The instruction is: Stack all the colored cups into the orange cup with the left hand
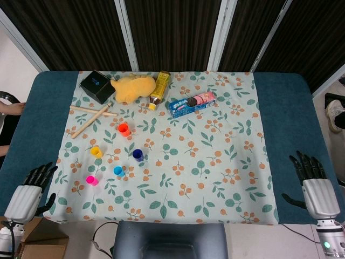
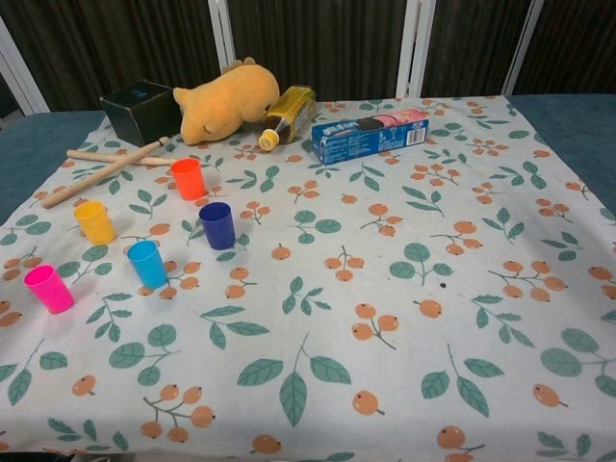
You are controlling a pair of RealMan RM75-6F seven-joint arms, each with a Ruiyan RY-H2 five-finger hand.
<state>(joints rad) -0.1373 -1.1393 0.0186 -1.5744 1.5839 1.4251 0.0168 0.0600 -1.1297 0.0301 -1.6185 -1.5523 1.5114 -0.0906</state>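
Several small cups stand upright and apart on the left part of the floral cloth [image 1: 215, 178]. The orange cup [image 1: 123, 129] [image 2: 188, 178] is farthest back. In front of it are a yellow cup [image 1: 96, 151] [image 2: 94, 221], a dark blue cup [image 1: 137, 155] [image 2: 217, 225], a light blue cup [image 1: 118, 170] [image 2: 146, 263] and a pink cup [image 1: 91, 180] [image 2: 47, 288]. My left hand [image 1: 33, 186] hovers at the table's near left corner, fingers spread, holding nothing. My right hand [image 1: 312, 181] hovers at the near right corner, also empty with fingers apart. Neither hand shows in the chest view.
At the back of the cloth lie a black box [image 1: 97, 86], a yellow plush toy [image 1: 132, 87], a bottle on its side [image 1: 158, 89], a blue cookie pack [image 1: 192, 103] and two crossed wooden sticks [image 1: 91, 115]. A cardboard box [image 1: 40, 243] sits below the left hand.
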